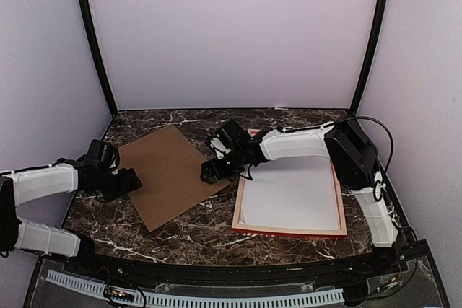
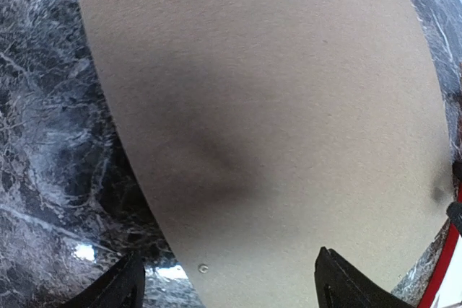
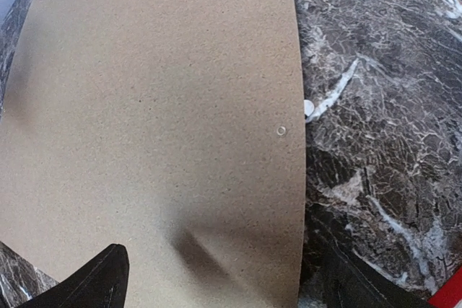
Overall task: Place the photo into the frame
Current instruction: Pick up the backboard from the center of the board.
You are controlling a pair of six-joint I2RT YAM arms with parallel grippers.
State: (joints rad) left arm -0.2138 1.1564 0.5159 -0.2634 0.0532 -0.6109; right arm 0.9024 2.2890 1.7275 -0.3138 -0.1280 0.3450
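Your left tool (image 1: 130, 180), released, hangs at the brown backing board's (image 1: 170, 174) 9 o'clock edge. Your right tool (image 1: 211, 172), also released, is at its 3 o'clock corner. The photo (image 1: 292, 196) lies white back up inside the frame (image 1: 289, 230), at 4 o'clock. An uneven lift could knock the board into the frame.

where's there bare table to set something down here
Bare table runs along the near edge, in front of the brown board and the frame, and behind both by the back wall. Crowded: the gap between them, where the right gripper hangs.
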